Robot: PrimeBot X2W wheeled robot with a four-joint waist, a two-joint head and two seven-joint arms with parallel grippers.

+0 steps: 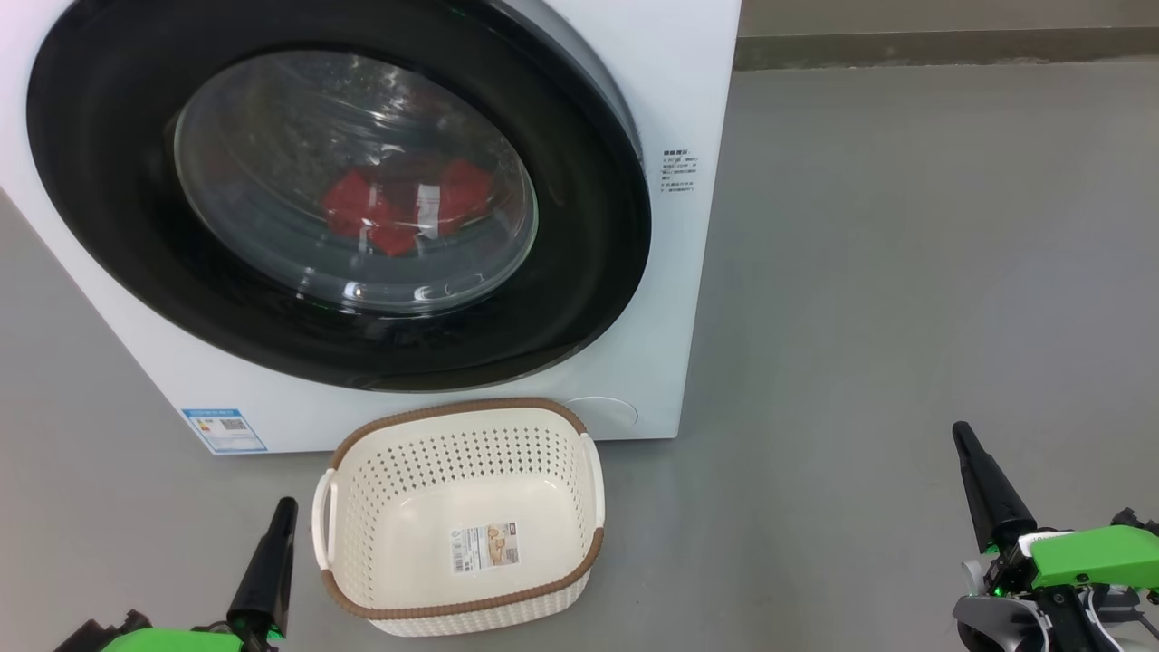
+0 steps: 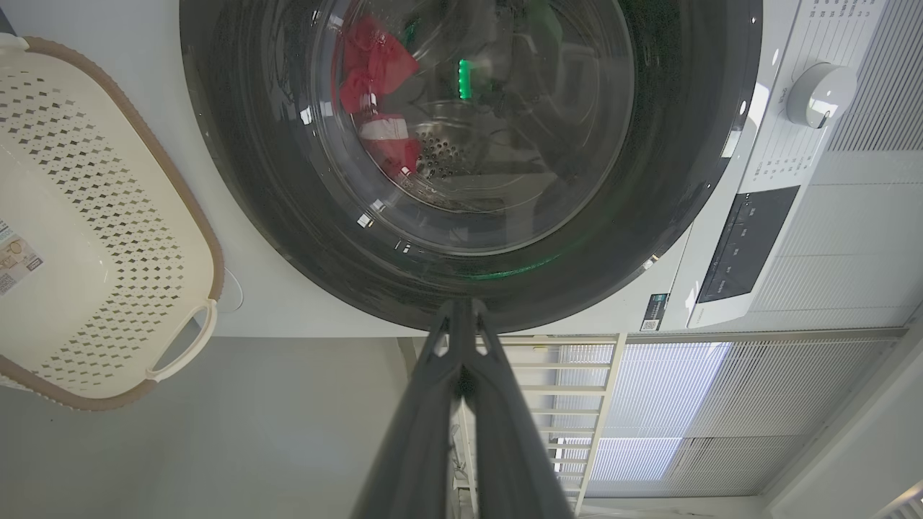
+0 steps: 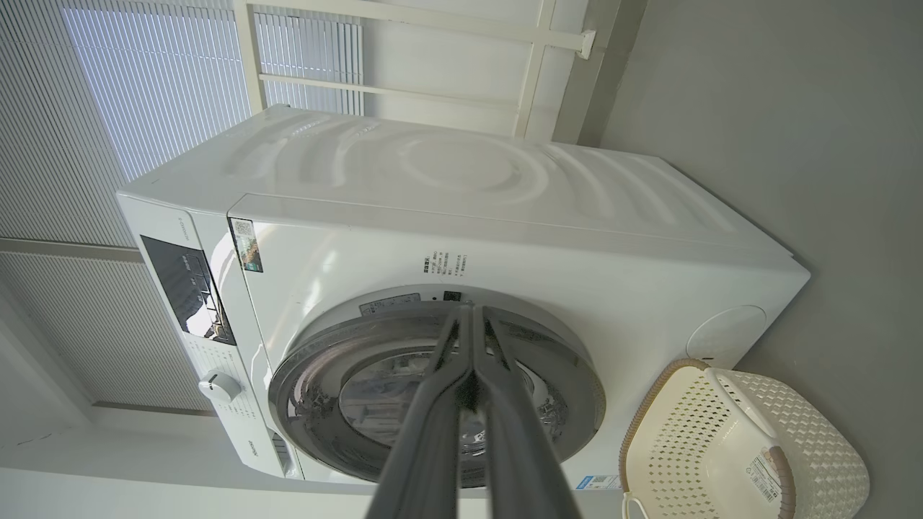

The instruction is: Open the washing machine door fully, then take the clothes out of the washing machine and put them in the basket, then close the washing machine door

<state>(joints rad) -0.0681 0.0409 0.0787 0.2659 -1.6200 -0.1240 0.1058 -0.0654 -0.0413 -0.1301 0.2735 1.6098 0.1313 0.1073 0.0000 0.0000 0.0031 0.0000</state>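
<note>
Right now the washing machine door (image 1: 118, 235) is shut and takes up the upper left of the head view, set in the white washing machine (image 1: 697, 226). The clothes (image 1: 362, 208), a red bundle, show through the glass mid-window, inside the drum. The basket (image 1: 457, 409) sits on the grey floor (image 1: 905, 272) at lower centre, just in front of the machine and below the door, with a paper label (image 1: 489, 546) on its bottom. The left gripper (image 1: 286, 507) is at lower left, fingers pressed together, gripping nothing, near the basket's left side but apart from it. The right gripper (image 1: 962, 435) is at lower right, fingers likewise together, gripping nothing, well apart from the basket. In both wrist views the closed fingers point toward the door.
</note>
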